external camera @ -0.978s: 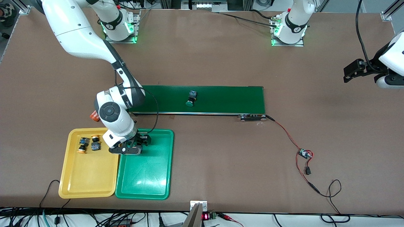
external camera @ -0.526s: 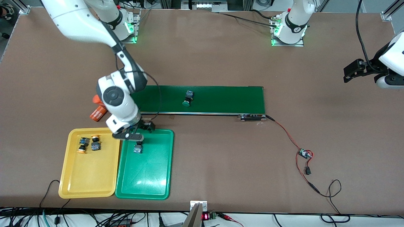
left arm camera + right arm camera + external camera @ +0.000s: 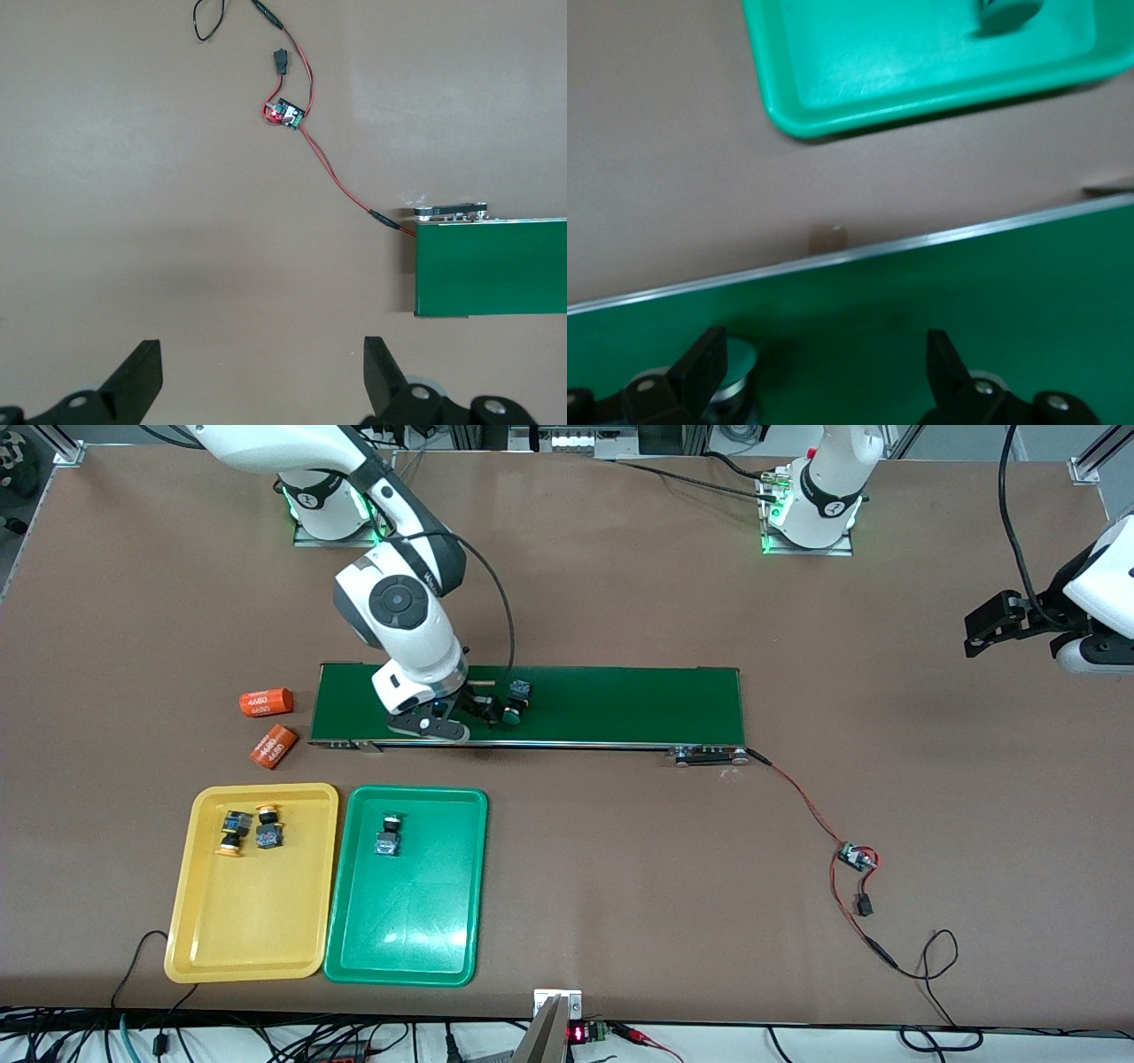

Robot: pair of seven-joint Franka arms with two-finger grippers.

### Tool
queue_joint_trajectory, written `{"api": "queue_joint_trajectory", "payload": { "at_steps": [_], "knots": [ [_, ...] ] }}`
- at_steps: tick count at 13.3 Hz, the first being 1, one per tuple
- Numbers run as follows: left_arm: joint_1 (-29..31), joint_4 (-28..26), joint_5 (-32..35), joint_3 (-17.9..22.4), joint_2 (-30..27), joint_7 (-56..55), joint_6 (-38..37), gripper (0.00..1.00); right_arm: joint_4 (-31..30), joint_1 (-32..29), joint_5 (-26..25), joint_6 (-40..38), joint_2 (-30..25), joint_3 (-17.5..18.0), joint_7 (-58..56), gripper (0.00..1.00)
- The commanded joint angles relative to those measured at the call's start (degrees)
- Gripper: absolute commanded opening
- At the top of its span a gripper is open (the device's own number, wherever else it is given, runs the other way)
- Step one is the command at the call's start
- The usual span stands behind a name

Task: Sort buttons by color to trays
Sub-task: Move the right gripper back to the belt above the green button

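Note:
Over the dark-green belt [image 3: 620, 704] hangs my right gripper [image 3: 474, 710], open and holding nothing. A green-capped button [image 3: 514, 707] lies on the belt beside it. In the right wrist view that button [image 3: 735, 365] shows just next to one fingertip of the gripper [image 3: 826, 365], not between the fingers. Another green-capped button [image 3: 387, 834] lies in the green tray [image 3: 416, 939]. The yellow tray [image 3: 248, 930] holds two yellow-capped buttons [image 3: 232, 833] [image 3: 267, 828]. My left gripper [image 3: 992, 624] waits open over bare table at the left arm's end, empty [image 3: 261, 372].
Two orange cylinders [image 3: 266, 702] [image 3: 273, 746] lie on the table by the belt's end toward the right arm. From the belt's motor end [image 3: 709, 755], red-black wires run to a small circuit board [image 3: 856, 857]. The two trays stand side by side nearer the front camera than the belt.
My right arm rose from the green tray, leaving a green-capped button in it, and swung up over the belt. The belt's button drifted toward the right arm's end. Left arm unmoved.

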Motion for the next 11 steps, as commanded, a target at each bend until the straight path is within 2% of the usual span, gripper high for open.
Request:
{"api": "queue_joint_trajectory", "payload": {
  "at_steps": [1, 4, 11],
  "knots": [
    [0.29, 0.5, -0.72, -0.01, 0.01, -0.22, -0.12, 1.0, -1.19, -1.57, 0.48, -0.54, -0.8, 2.94, 2.42, 1.0],
    [0.29, 0.59, -0.72, -0.01, 0.01, -0.22, -0.12, 1.0, -1.19, -1.48, 0.22, -0.63, 0.0, 4.44, 1.02, 1.0],
    [0.37, 0.5, -0.72, 0.08, 0.01, -0.22, -0.12, 1.0, -1.28, -1.13, -0.31, -0.63, 2.54, 4.44, -1.45, 1.0]
  ]
}}
